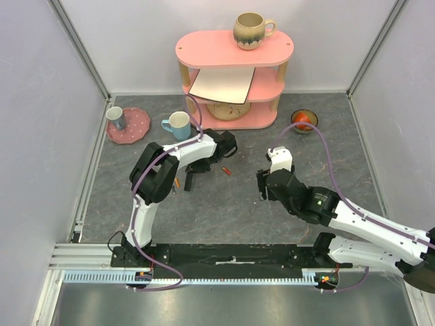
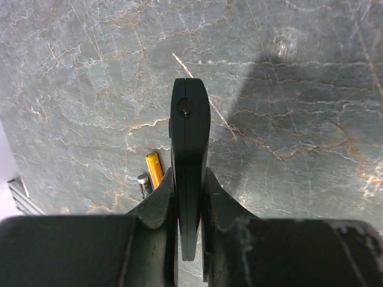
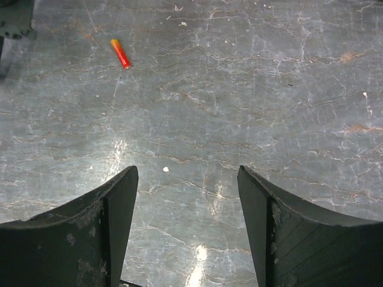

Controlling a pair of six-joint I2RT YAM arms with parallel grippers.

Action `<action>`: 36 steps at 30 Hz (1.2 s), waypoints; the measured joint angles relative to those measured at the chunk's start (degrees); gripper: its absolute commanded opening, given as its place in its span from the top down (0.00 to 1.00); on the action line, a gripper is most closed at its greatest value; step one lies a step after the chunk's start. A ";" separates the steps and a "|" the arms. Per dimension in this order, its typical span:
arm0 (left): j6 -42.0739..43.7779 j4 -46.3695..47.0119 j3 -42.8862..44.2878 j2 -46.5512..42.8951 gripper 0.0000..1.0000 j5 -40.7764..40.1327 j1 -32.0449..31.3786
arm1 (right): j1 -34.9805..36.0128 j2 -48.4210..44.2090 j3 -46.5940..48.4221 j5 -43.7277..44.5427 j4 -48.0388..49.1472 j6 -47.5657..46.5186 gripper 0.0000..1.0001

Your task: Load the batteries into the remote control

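Right claw (image 3: 187,174), spread, has the red battery (image 3: 120,53) upper left, slanted; left claw (image 2: 190,179) pinches the remote (image 2: 190,122).

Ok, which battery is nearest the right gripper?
The red-and-orange battery, lying ahead of the open right gripper. The orange battery and the dark battery lie over by the remote control the left gripper holds.

Left pincer (image 2: 190,182) hides one end of the remote control (image 2: 190,134).
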 measured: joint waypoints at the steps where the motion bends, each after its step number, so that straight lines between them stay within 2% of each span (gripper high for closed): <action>1: 0.94 -0.15 0.00 0.74 0.98 0.07 -0.02 | 0.00 -1.05 -0.31 0.00 -0.02 0.00 0.25; 8: 5.81 1.79 0.07 0.85 0.97 3.08 0.00 | 0.00 -5.86 -1.14 -0.15 0.20 0.00 0.25; 12: 9.68 5.62 -2.16 -0.52 0.67 6.49 -0.09 | 0.00 -6.58 -1.77 -0.37 0.22 -0.04 0.24; 15: 10.38 10.45 -5.20 -2.45 0.60 10.93 -0.22 | 0.00 -6.71 -2.10 -0.44 0.17 -0.04 0.24; 25: 10.75 19.39 -9.27 -8.15 0.39 17.59 -2.25 | 0.00 -7.91 -2.29 -0.09 -0.83 -0.04 0.23; 31: 10.75 22.08 -13.31 -24.79 0.40 20.33 -3.50 | 0.00 -8.11 -2.29 0.11 -1.22 -0.02 0.24; 34: 10.75 29.62 -23.15 -40.74 0.39 21.49 -3.76 | 0.00 -8.57 -2.80 -0.11 -0.79 -0.02 0.23; 35: 10.75 31.04 -27.23 -46.71 0.35 21.86 -3.87 | 0.00 -9.18 -3.43 -0.31 -0.26 -0.04 0.22; 36: 10.73 32.11 -30.86 -52.54 0.26 21.94 -3.87 | 0.00 -10.43 -4.70 -0.61 0.26 -0.11 0.22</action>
